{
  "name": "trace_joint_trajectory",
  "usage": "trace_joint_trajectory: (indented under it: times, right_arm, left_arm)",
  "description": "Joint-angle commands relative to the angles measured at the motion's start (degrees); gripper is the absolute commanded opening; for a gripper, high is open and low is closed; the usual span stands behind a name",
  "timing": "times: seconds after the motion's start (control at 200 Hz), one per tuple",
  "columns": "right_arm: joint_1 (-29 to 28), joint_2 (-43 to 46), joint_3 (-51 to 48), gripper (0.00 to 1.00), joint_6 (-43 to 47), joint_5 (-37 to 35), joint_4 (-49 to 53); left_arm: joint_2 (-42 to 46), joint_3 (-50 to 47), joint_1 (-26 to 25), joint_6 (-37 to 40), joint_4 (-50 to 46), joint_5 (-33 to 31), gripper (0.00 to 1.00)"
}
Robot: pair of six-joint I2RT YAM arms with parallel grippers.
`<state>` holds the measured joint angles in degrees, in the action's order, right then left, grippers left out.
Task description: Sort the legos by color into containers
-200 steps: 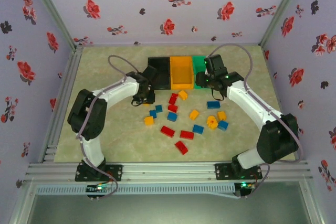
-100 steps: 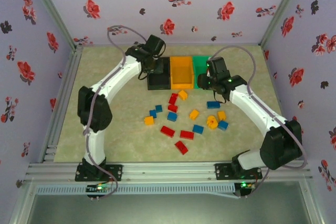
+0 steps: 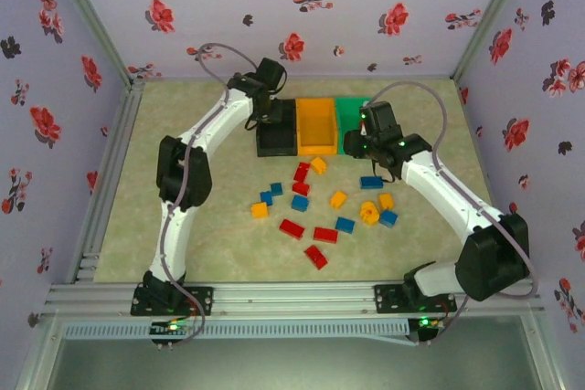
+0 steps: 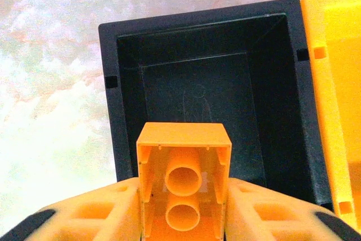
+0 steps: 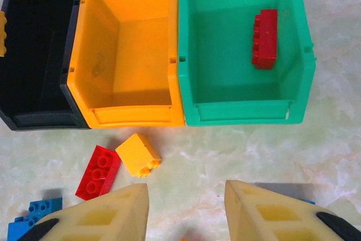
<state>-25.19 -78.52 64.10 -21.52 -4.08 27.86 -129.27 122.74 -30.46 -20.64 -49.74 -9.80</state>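
Observation:
My left gripper [image 4: 184, 196] hangs over the black bin [image 4: 110, 100], shut on a yellow-orange lego [image 4: 184, 167] whose hollow underside faces the camera. From above, the left gripper [image 3: 265, 119] sits at the black bin's [image 3: 277, 142] far left corner. My right gripper [image 5: 186, 196] is open with nothing between its fingers, above the bare table just in front of the green bin [image 5: 225, 111]. One red lego [image 5: 265, 39] lies in that bin. The orange bin [image 5: 130, 114] holds nothing.
The three bins stand side by side at the back. Several loose legos, red [image 3: 292, 228], blue [image 3: 371, 182] and yellow [image 3: 338, 199], lie scattered in front of them. A yellow one [image 5: 138, 154] and a red one [image 5: 98, 171] lie near my right gripper's left finger.
My left arm has swung from the loose legos up and back to the black bin, carrying the yellow-orange lego. My right arm has barely shifted.

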Motion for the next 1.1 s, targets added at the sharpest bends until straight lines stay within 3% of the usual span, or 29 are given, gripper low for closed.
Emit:
trace_joint_trajectory:
  times: [0.0,0.12,0.315,0.515,0.74,0.895,1.095]
  right_arm:
    - [-0.6,1.0,-0.9,0.41,-1.2,0.0,-0.4]
    - [-0.9,0.3,-0.8,0.41,-1.0,0.3,-0.6]
    - [-3.3,0.5,-2.2,0.41,1.7,3.5,-2.1]
    - [-8.5,1.3,-5.8,0.42,3.0,5.4,-3.8]
    - [-16.3,-0.2,-10.0,0.44,1.2,3.3,-5.5]
    - [-19.3,-5.9,-11.5,0.45,-3.1,4.0,-7.2]
    - [-21.2,-13.2,-9.7,0.55,-9.9,2.0,-9.7]
  left_arm:
    - [1.0,0.6,0.1,2.6,0.7,1.7,0.52]
    - [3.1,-1.0,0.2,4.0,2.3,2.0,0.58]
    - [9.8,-4.7,0.2,6.1,3.5,2.1,0.59]
    - [21.9,-19.3,0.2,8.2,11.0,1.9,0.61]
    - [37.6,-38.3,-0.2,3.5,17.0,2.0,0.63]
    - [45.8,-48.7,-0.7,0.7,16.8,1.2,0.65]
    - [54.0,-58.3,-2.5,-3.1,17.0,-1.6,0.66]
